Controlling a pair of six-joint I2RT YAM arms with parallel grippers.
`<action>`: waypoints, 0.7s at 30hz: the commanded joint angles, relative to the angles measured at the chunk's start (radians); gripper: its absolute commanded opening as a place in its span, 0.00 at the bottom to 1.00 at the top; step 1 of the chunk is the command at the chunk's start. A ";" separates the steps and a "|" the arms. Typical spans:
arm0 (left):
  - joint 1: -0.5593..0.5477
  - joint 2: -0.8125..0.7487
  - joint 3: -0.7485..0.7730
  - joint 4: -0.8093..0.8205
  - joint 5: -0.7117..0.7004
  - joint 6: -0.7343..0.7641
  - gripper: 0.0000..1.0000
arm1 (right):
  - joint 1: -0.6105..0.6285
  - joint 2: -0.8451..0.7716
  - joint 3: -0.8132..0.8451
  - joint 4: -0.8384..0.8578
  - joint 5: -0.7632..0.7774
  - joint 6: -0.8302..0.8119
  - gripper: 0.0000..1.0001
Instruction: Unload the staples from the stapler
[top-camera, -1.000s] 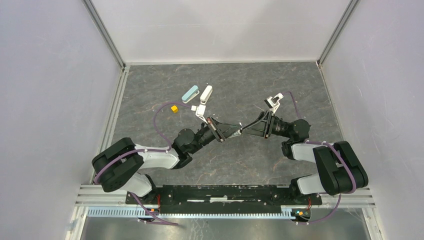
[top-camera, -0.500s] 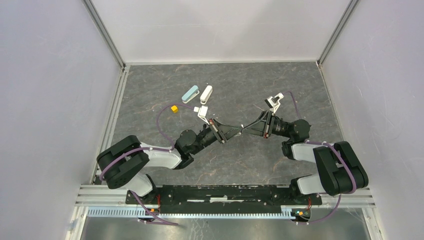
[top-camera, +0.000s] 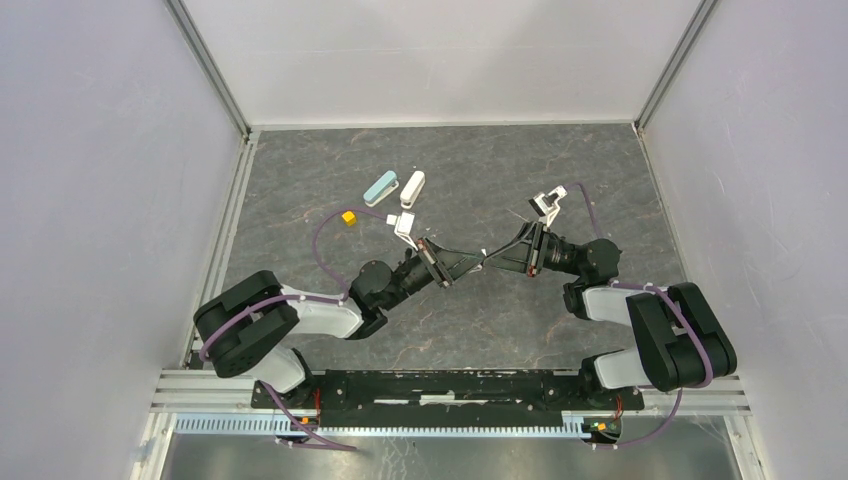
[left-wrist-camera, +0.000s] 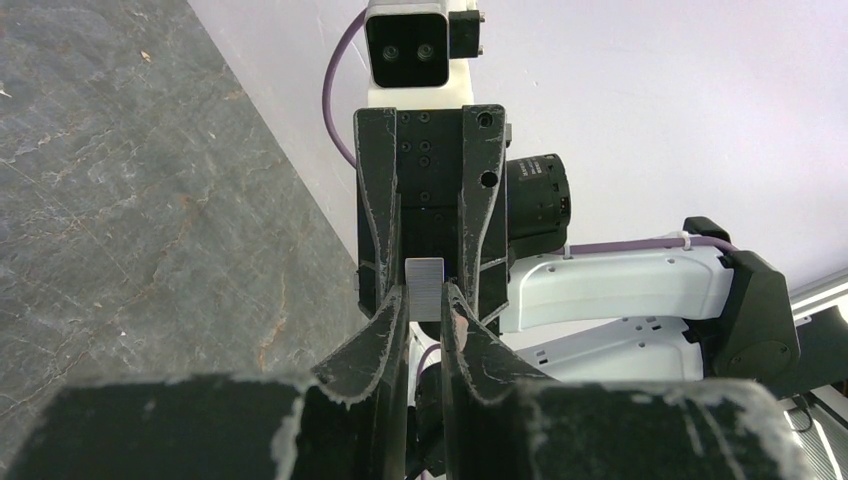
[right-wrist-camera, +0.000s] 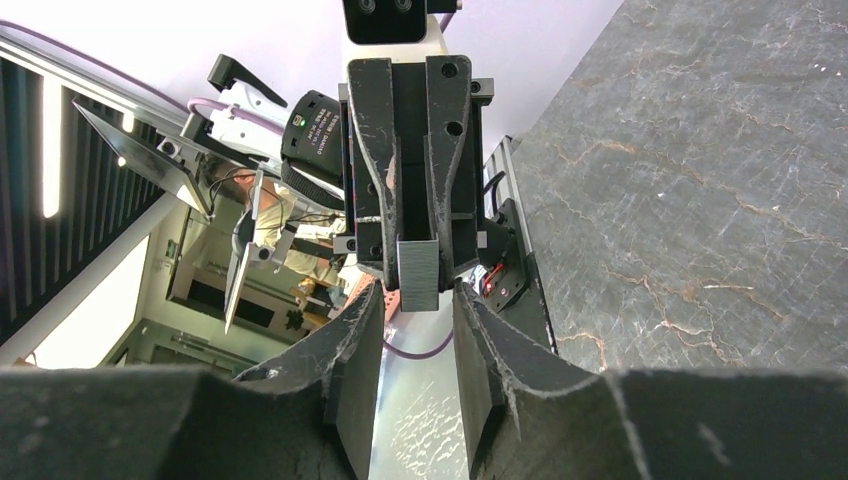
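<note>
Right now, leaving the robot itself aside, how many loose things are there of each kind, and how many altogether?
staplers: 2 (teal stapler, white stapler)
strip of staples: 1 (held in the left gripper)
yellow cube: 1
total: 4

White shells and black joint housings are noted on the left arm (top-camera: 300, 318) and right arm (top-camera: 640, 305). A purple cable (top-camera: 322, 232) is run along each. The left gripper (left-wrist-camera: 425, 298) and right gripper (right-wrist-camera: 418, 300) are black, and the fingers (left-wrist-camera: 380, 340) are scuffed pale at the edges. Screw holes are seen in the mounting plate (left-wrist-camera: 430, 150). A white two-lens camera (left-wrist-camera: 407, 48) is fitted above it. White lettering is printed on a black motor (right-wrist-camera: 315, 125).
</note>
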 joint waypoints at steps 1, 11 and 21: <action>-0.002 -0.006 -0.011 0.062 -0.043 -0.028 0.18 | 0.004 -0.018 0.030 0.366 -0.008 -0.005 0.38; -0.003 -0.008 -0.024 0.076 -0.047 -0.033 0.18 | -0.001 -0.021 0.026 0.362 -0.007 -0.009 0.37; -0.003 0.002 -0.023 0.086 -0.047 -0.039 0.18 | -0.002 -0.023 0.020 0.344 -0.006 -0.018 0.29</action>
